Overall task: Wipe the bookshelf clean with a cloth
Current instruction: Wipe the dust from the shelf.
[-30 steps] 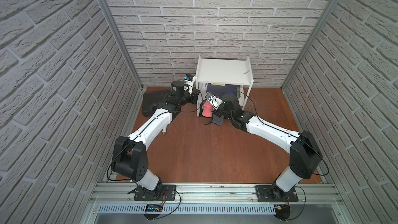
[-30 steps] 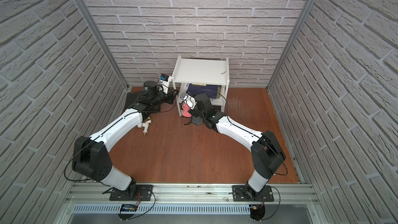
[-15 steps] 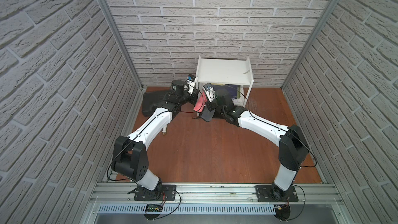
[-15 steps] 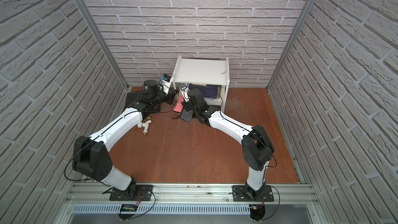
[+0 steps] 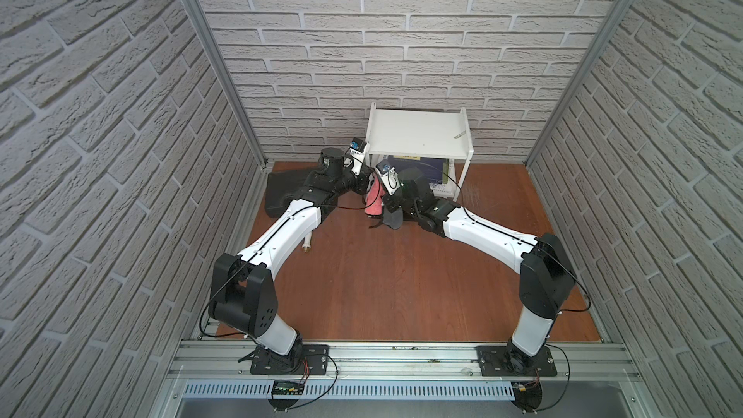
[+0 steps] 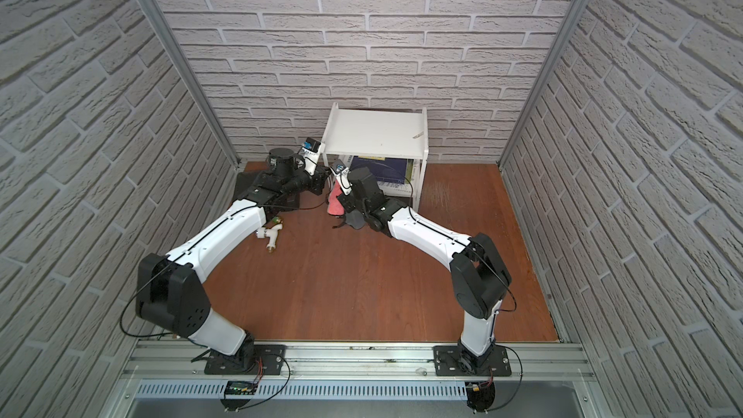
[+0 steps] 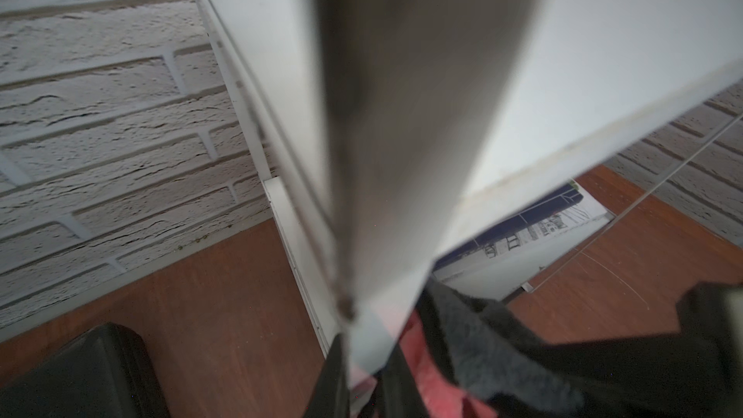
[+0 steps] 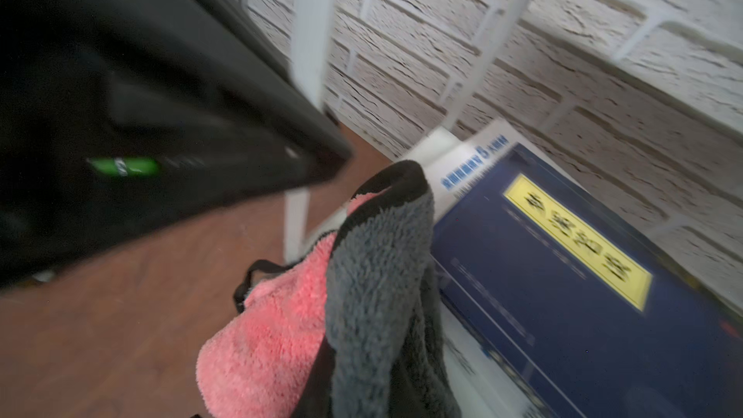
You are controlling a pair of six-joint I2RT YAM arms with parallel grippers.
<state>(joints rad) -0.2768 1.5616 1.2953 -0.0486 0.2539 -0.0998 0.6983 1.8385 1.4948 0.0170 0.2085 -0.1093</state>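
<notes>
While gripped, cloth (image 8: 321, 315) drapes beside bookshelf (image 5: 418, 132).

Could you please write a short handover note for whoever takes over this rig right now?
Right gripper: shut on the pink-and-grey cloth, held by the bookshelf's front left corner, beside the blue book on the lower shelf.
Left gripper: shut on the bookshelf's front left leg, apparently steadying it.
Done: cloth picked up and brought to the shelf.
Left: I cannot tell how much is wiped; a small scrap lies on the top board.
</notes>
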